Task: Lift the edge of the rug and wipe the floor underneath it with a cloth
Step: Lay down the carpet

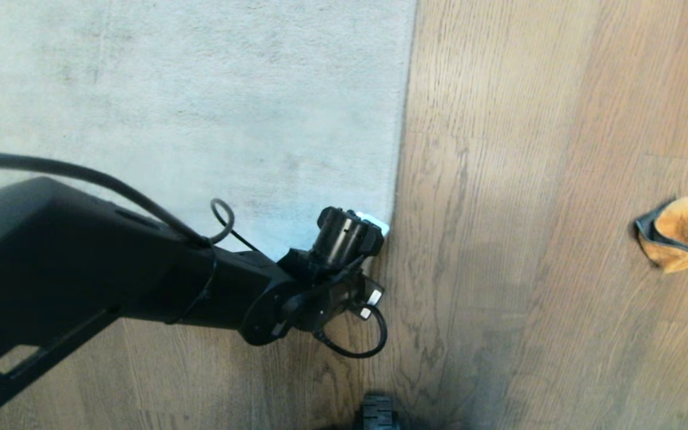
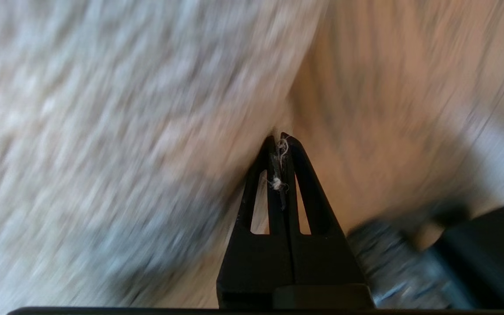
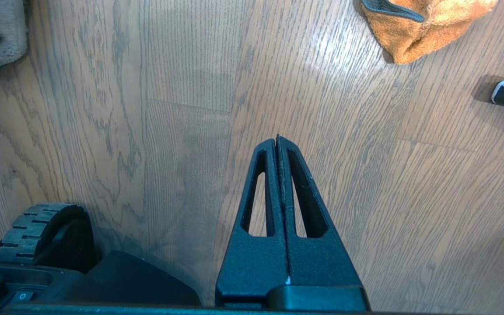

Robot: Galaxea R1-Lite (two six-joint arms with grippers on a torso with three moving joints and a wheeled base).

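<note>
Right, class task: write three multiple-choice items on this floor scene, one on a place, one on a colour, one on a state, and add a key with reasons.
1. Where does the cloth lie?
A. on the rug
B. on the bare floor, apart from the rug
C. in the right hand

2. What colour is the cloth's trim?
A. white
B. red
C. dark grey

3. How does the left hand stand?
A. shut, at the rug edge
B. wide open over the cloth
C. shut on the cloth

Key: 1 B, wood floor shows all around it. 2 C, a dark grey band runs along its border. 3 A, its fingers meet, with only bits of fluff between them, beside the rug's border.
</note>
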